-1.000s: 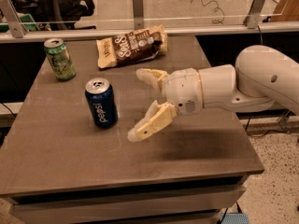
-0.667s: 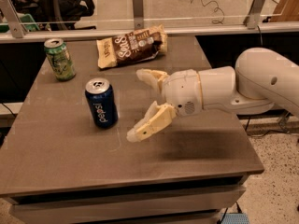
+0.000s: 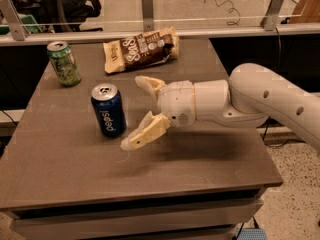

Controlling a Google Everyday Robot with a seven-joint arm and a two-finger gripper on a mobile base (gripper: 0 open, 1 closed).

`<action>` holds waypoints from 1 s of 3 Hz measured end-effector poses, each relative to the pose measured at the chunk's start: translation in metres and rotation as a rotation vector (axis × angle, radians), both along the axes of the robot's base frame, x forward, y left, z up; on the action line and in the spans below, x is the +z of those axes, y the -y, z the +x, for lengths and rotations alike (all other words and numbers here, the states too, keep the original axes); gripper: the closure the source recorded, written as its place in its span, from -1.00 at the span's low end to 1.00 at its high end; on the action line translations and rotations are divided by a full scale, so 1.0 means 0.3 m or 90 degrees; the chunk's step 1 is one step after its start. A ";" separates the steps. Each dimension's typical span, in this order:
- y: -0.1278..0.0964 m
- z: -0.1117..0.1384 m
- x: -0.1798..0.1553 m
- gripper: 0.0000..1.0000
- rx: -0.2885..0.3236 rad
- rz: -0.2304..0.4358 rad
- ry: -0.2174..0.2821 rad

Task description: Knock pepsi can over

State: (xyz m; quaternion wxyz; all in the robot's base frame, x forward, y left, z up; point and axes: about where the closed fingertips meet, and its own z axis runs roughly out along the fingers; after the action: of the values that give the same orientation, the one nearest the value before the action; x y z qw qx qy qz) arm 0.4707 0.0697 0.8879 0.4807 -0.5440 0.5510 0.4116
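The pepsi can, dark blue with white lettering and a silver top, stands upright on the grey-brown table, left of centre. My gripper hangs just right of the can, a short gap away, and points left toward it. Its two cream fingers are spread wide: one fingertip behind the can's right side, the other lower and nearer the front. It holds nothing.
A green can stands upright at the back left. A brown and cream snack bag lies at the back centre. A railing with metal posts runs behind the table. The table's front edge is near the bottom.
The gripper has moved slightly left, closer to the pepsi can. The can still stands where it was.
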 end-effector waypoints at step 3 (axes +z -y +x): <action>-0.176 0.052 -0.081 -0.20 0.017 0.051 0.007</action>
State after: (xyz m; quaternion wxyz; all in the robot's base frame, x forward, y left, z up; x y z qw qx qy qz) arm 0.4863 0.1226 0.8638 0.4998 -0.5339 0.5241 0.4364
